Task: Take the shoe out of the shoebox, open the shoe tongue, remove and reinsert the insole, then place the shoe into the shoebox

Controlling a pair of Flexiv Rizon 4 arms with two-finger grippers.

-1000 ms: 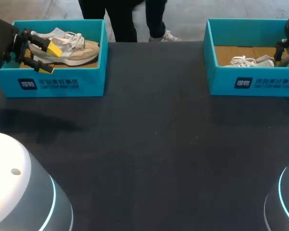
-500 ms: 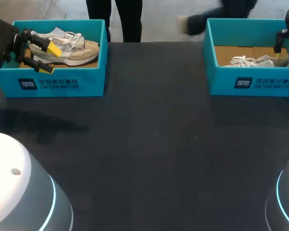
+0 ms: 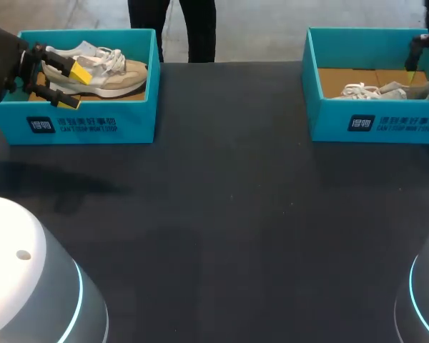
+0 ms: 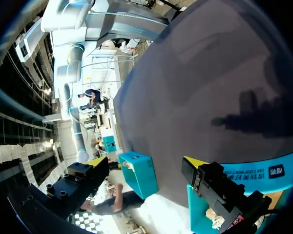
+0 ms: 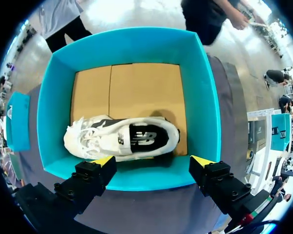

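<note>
Two teal shoeboxes stand at the table's far corners. The left box [image 3: 93,121] holds a beige shoe [image 3: 107,75] with white laces. My left gripper [image 3: 75,86] hangs over that shoe's heel end, open, holding nothing; in the left wrist view my left gripper [image 4: 144,161] faces out across the table toward the right box [image 4: 139,173]. The right box [image 3: 375,125] holds a white and grey shoe [image 3: 382,91]. My right gripper [image 3: 417,61] is at its far right corner. From above, my right gripper [image 5: 153,161] stands open over the box's near wall [image 5: 136,178], with the white shoe [image 5: 122,139] upright just ahead.
The dark table [image 3: 229,214] stretches wide between the two boxes. Brown cardboard [image 5: 136,90] lines the right box's floor beyond the shoe. My arms' pale bases [image 3: 21,286] rise at the near corners.
My right gripper has drawn up and back toward the view's edge, uncovering the white shoe's heel. The left arm and both shoes have stayed where they were.
</note>
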